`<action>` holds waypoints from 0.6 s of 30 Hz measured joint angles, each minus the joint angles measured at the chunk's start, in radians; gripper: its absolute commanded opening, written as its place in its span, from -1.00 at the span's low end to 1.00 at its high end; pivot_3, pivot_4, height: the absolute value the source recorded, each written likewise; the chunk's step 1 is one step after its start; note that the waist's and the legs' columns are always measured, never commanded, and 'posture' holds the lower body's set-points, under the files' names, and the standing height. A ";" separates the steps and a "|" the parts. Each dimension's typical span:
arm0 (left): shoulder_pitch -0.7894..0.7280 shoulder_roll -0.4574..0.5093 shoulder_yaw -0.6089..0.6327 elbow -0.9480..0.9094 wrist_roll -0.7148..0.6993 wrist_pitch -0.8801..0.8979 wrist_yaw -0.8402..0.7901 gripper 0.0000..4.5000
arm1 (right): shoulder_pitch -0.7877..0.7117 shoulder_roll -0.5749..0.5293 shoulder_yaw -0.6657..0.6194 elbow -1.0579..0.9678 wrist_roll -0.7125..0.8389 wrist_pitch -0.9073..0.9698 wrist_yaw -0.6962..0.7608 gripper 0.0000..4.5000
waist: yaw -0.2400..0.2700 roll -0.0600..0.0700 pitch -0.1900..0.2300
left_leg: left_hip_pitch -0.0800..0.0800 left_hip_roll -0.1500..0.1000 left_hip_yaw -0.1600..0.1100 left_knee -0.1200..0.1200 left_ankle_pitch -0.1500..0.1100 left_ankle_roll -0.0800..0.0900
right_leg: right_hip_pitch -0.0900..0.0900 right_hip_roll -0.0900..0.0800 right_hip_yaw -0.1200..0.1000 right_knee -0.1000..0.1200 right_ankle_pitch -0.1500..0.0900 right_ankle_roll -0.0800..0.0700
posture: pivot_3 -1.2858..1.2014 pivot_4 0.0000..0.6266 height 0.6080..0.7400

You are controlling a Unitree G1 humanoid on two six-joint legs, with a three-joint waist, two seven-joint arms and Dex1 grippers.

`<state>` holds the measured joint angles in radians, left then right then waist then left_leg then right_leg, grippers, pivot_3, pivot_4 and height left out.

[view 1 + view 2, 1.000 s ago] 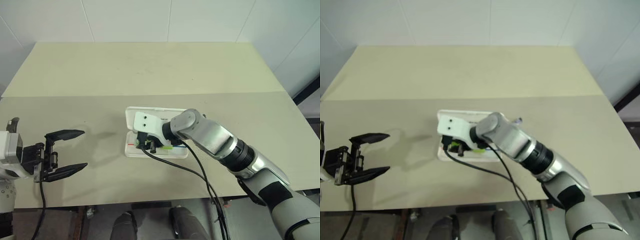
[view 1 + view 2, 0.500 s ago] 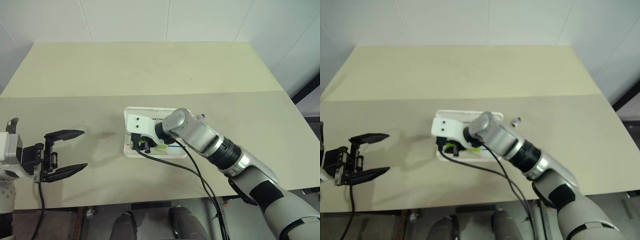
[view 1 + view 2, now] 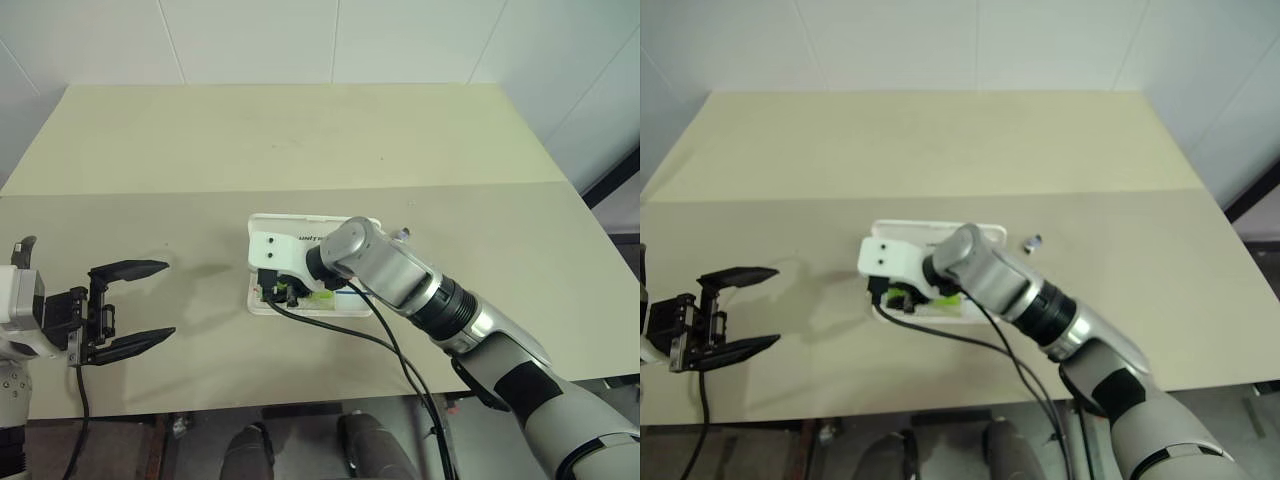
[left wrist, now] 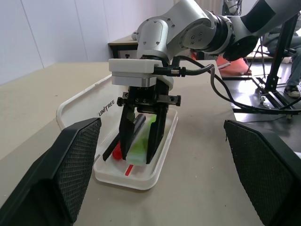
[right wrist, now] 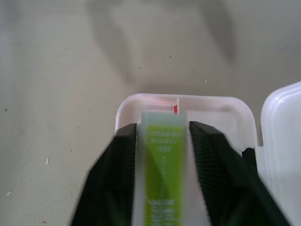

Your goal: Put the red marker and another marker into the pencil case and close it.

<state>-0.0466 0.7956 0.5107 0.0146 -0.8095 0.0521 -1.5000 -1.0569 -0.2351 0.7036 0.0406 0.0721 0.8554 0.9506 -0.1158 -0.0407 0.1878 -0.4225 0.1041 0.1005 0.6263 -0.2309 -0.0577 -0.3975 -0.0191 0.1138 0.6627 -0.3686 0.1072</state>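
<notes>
The pencil case (image 3: 262,301) lies open near the middle of the beige surface (image 3: 300,150), its lid (image 4: 89,101) folded back flat on the far side of the tray and bearing small dark lettering. The right end effector (image 4: 139,153) reaches down into the tray from the robot's right. Its two black fingers (image 4: 126,134) straddle the lime-green highlighter (image 5: 162,179), one on each side. In the right wrist view the fingers lie close against the highlighter's sides, yet it cannot be told whether they press on it or have slackened; the opening is no wider than the highlighter's body. In the left wrist view the highlighter rests lengthwise in the tray, its lower end on the tray floor near the rounded end wall. The red marker (image 4: 111,153) lies in the same tray, just beside the highlighter on the lid side; its red cap shows past the finger. A red stripe (image 4: 129,170) marks the tray floor near the end wall.

The left end effector (image 3: 128,307) hangs over the surface well to the left of the case, its two black fingers spread wide with nothing between them. A small grey-black clip-like bit (image 3: 1033,242) lies on the surface just beyond the case's right end.
</notes>
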 measured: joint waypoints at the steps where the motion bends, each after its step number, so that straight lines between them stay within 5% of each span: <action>1: -0.003 0.000 0.000 0.000 0.001 0.000 0.000 1.00 | 0.000 0.001 0.000 0.000 -0.002 0.001 0.000 0.40 | 0.000 0.000 0.000 | 0.000 0.000 0.000 0.000 0.000 0.000 | 0.000 0.000 0.000 0.000 0.000 0.000 | 0.03 -0.52 1.00; 5: -0.015 0.000 0.000 0.000 0.008 -0.001 0.000 1.00 | 0.000 0.003 0.000 -0.001 -0.003 0.020 0.001 0.98 | 0.000 0.000 0.000 | 0.000 0.000 0.000 0.000 0.000 0.000 | 0.000 0.000 0.000 0.000 0.000 0.000 | 0.03 -0.52 1.00; 13: -0.031 0.000 -0.009 0.001 0.013 -0.001 0.000 1.00 | 0.000 -0.012 -0.004 -0.081 0.006 0.069 0.013 0.98 | 0.001 0.000 0.000 | 0.000 0.000 0.000 -0.001 0.000 0.000 | 0.000 0.000 0.000 0.000 0.000 0.000 | 0.03 -0.52 1.00; 18: -0.040 -0.003 -0.021 -0.001 0.013 0.000 0.000 1.00 | 0.025 -0.121 -0.101 -0.277 0.102 0.235 0.039 0.98 | 0.006 -0.001 0.000 | 0.000 0.000 0.000 -0.001 0.000 0.000 | 0.000 -0.001 0.000 -0.001 0.000 0.000 | 0.03 -0.52 1.00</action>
<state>-0.0867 0.7927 0.4892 0.0134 -0.7967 0.0522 -1.4997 -1.0322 -0.3556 0.6023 -0.2366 0.1744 1.0903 0.9898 -0.1093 -0.0413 0.1875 -0.4227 0.1037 0.1001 0.6249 -0.2307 -0.0580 -0.3975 -0.0199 0.1133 0.6613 -0.3687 0.1072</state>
